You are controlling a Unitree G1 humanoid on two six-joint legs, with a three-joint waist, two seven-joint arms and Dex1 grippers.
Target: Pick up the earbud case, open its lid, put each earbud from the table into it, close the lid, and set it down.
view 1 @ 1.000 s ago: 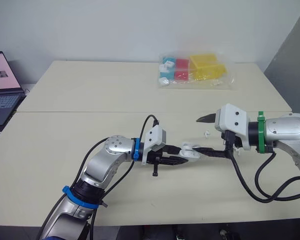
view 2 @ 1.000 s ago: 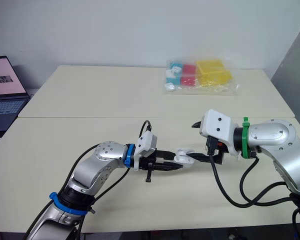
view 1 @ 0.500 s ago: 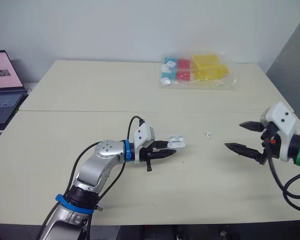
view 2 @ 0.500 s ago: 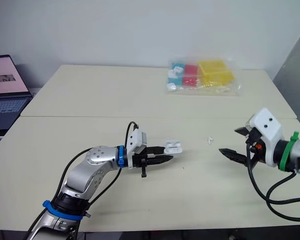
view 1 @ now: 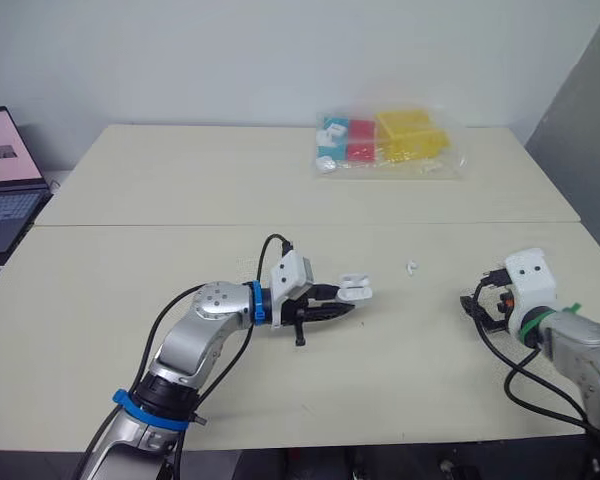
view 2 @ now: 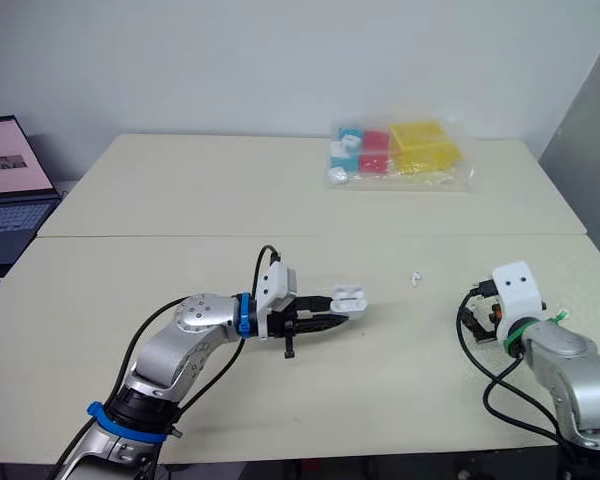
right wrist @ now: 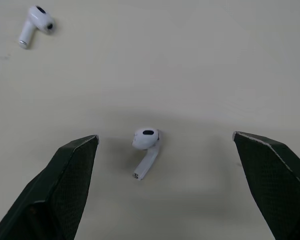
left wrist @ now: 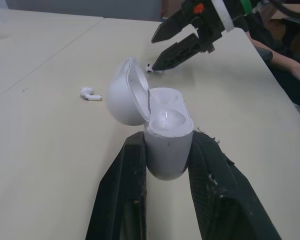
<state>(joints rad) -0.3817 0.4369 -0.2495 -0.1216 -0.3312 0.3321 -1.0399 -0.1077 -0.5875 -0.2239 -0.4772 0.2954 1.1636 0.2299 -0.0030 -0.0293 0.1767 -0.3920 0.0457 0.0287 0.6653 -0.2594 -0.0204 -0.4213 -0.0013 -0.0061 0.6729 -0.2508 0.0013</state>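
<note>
Clamping the earbud case (left wrist: 167, 132) by its base, the left gripper (view 1: 342, 301) is holding it with the lid swung open. One earbud (view 1: 411, 268) is lying on the surface (view 1: 180, 200) right of the case. Farther right of the case, the right gripper (right wrist: 165, 137) is hovering with fingers spread wide, straddling the other earbud (right wrist: 145, 140) without touching it.

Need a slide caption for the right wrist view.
Right end effector open over the table, one earbud between its fingers, a second earbud lying farther off.
</note>
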